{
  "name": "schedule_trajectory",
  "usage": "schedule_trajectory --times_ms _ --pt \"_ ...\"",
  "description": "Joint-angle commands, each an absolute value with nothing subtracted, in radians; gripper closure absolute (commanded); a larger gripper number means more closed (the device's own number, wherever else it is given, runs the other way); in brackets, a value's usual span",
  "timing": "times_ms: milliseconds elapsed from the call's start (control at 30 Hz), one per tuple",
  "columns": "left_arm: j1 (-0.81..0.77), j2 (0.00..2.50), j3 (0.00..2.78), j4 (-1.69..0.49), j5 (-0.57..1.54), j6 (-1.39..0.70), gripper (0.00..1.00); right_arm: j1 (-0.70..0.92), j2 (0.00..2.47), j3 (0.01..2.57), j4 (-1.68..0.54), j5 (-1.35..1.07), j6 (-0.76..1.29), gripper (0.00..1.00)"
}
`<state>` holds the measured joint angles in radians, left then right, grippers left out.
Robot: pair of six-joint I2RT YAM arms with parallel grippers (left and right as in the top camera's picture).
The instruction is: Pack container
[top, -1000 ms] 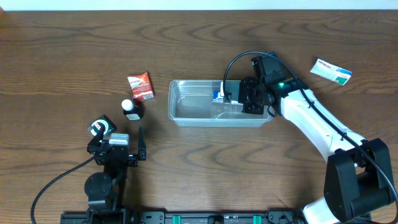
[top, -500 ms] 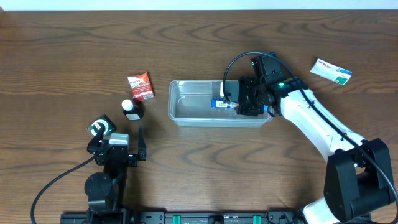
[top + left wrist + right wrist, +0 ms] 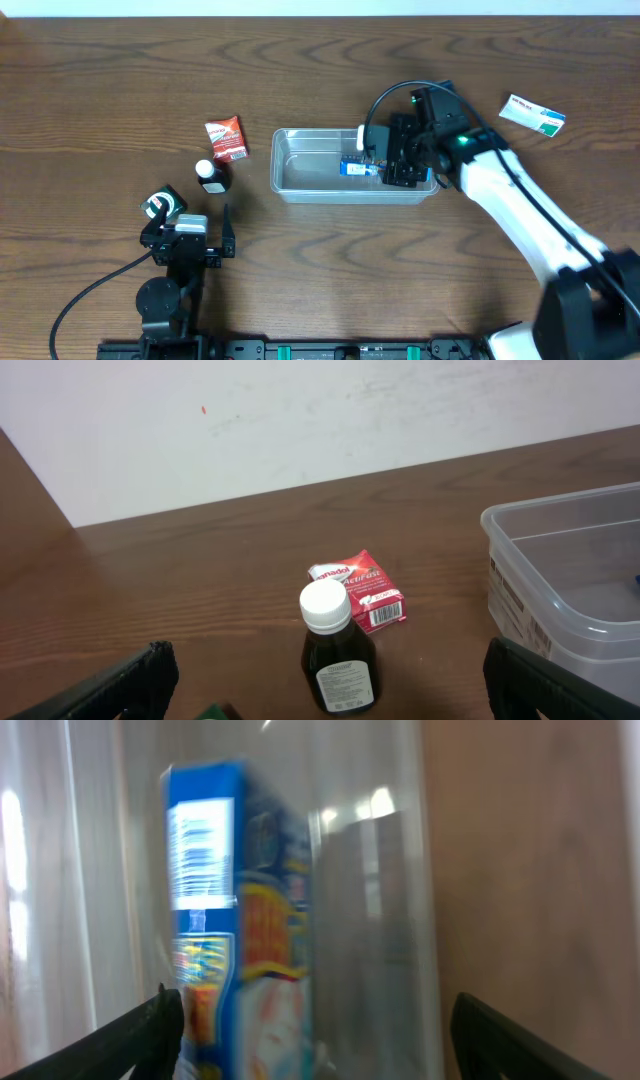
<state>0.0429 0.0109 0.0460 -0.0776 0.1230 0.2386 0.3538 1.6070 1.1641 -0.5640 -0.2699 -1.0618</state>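
You're looking at the container [image 3: 300, 190] sitting mid-table, long sides running L-R, rim up. A blue box [image 3: 358, 167] is lying inside, in the R half, so the L half of the tub floor is showing bare.

The right gripper [image 3: 378, 160] is hanging over the tub's R end w/ its jaws spread wide and gripping nothing. In the R wrist view its fingertips [image 3: 150, 1035] are sitting out at the frame's lower corners, w/ the box [image 3: 235, 920] blurred ahead of them. The tub's clear wall is running just beside the box on that side, so room there is looking tight. I can't tell whether the box is touching the wall.

The left gripper [image 3: 190, 228] is sitting near the table's [image 3: 100, 80] front edge, jaws opened wide and empty, well apart from the tub. From the L wrist cam it's facing a dark bottle [image 3: 338, 650] w/ a white cap, standing upright. A red packet [image 3: 360, 588] is lying flat just behind it, w/ the tub's L corner off to the R.

From overhead, the bottle and packet are lying near the tub's L short end, w/ a gap of wood between. A white packet [image 3: 532, 113] is lying far R, beyond the R arm, well apart from the tub. Broad bare wood is running along the far side and in front of the tub.
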Motion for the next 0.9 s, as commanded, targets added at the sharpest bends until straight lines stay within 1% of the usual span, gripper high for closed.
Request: schedule_trajectory --times_ms 0,200,367,533,567,600,633,733,867 --pt "0.04 0.004 0.02 -0.092 0.122 0.234 0.02 0.355 1.489 1.177 -0.564 -0.289 -0.993 0.15" --pt "0.04 0.004 0.02 -0.092 0.122 0.234 0.02 0.355 1.372 1.177 -0.564 -0.354 -0.91 0.14" --pt "0.04 0.004 0.02 -0.092 0.122 0.233 0.02 0.355 1.371 1.177 -0.568 -0.399 -0.848 0.19" --pt "0.04 0.004 0.02 -0.092 0.122 0.233 0.02 0.355 1.384 1.177 -0.582 -0.461 -0.76 0.18" --pt "0.04 0.004 0.02 -0.092 0.122 0.233 0.02 0.354 1.384 1.177 -0.582 -0.46 -0.751 0.16" --pt "0.04 0.004 0.02 -0.092 0.122 0.234 0.02 0.353 1.384 1.177 -0.58 -0.459 -0.732 0.1" --pt "0.04 0.004 0.02 -0.092 0.122 0.234 0.02 0.35 1.384 1.177 -0.571 -0.455 -0.702 0.01" --pt "0.04 0.004 0.02 -0.092 0.122 0.233 0.02 0.318 1.384 1.177 -0.527 -0.406 -0.595 0.01" --pt "0.04 0.004 0.02 -0.092 0.122 0.233 0.02 0.22 1.385 1.177 -0.479 -0.388 -0.573 0.01"
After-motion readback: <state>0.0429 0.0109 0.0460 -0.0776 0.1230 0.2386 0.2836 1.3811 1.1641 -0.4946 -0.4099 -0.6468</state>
